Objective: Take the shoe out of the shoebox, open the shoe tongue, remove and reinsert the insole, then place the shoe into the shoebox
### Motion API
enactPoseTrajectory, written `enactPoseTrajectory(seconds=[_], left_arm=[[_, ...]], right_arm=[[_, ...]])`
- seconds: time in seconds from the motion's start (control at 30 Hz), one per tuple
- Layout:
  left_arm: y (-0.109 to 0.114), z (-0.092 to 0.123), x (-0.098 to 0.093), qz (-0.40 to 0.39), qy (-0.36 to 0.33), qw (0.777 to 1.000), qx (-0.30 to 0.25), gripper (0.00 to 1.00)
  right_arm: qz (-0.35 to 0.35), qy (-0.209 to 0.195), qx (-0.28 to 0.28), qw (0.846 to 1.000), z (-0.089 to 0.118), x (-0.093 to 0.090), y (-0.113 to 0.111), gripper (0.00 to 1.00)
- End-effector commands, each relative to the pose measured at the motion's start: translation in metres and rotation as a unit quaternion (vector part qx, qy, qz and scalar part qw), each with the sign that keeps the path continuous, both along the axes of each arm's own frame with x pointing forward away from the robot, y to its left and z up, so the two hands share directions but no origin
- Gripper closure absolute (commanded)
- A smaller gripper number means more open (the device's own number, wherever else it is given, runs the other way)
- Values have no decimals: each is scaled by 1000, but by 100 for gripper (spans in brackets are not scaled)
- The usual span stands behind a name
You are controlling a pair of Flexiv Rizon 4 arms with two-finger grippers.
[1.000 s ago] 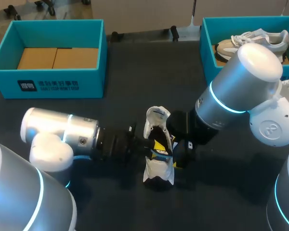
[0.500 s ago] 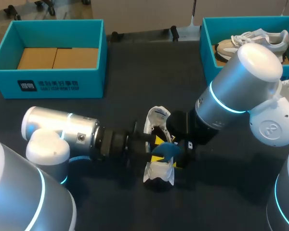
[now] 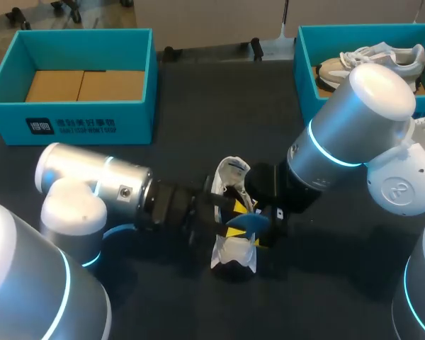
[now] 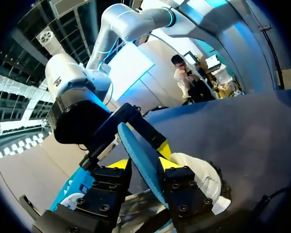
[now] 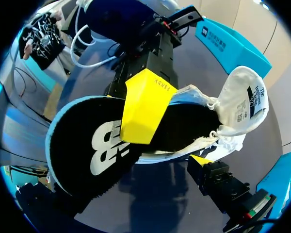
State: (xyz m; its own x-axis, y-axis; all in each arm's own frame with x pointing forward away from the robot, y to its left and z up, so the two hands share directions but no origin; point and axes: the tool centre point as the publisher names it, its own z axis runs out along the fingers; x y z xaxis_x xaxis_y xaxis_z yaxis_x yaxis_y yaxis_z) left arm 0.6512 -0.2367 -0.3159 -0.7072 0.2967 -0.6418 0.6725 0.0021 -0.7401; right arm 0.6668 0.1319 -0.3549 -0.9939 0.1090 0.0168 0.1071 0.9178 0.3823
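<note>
Insole point(image 4: 132, 144) pinched between left claw's point(image 4: 144, 164) tips above white shoe point(image 3: 234, 256); right claw is open.

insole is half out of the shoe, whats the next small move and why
Probably draw the insole a little further out of the shoe with the left gripper. Its jaws pinch the insole's raised end from both sides, while the other end sits tucked inside the shoe, so the insole is not yet free.
</note>
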Motion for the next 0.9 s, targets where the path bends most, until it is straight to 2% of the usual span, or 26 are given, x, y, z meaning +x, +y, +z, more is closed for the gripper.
enactPoseTrajectory(seconds=[0.03, 0.1, 0.17, 0.33, 0.5, 0.63, 0.9], left_arm=[[-8, -4, 2, -5, 22, 1000, 18, 66], [-9, -7, 2, -11, 33, 999, 27, 71], [-9, -10, 0, -22, 36, 999, 33, 100], [0, -15, -4, -40, 19, 999, 22, 100], [9, -25, -2, -54, -43, 997, 26, 100], [12, -31, 10, -23, -73, 997, 27, 100], [6, -30, 26, 29, -147, 988, 22, 100]], right_arm=[[-1, -1, -2, 1000, -1, -1, 2, 0], [-1, -1, -2, 1000, -1, -1, 2, 0], [-1, -1, -2, 1000, -1, -1, 2, 0], [-1, -1, -2, 1000, -1, -1, 2, 0], [-1, -1, -2, 1000, -1, -1, 2, 0], [-1, -1, -2, 1000, -1, -1, 2, 0], [-1, -1, -2, 1000, -1, -1, 2, 0]])
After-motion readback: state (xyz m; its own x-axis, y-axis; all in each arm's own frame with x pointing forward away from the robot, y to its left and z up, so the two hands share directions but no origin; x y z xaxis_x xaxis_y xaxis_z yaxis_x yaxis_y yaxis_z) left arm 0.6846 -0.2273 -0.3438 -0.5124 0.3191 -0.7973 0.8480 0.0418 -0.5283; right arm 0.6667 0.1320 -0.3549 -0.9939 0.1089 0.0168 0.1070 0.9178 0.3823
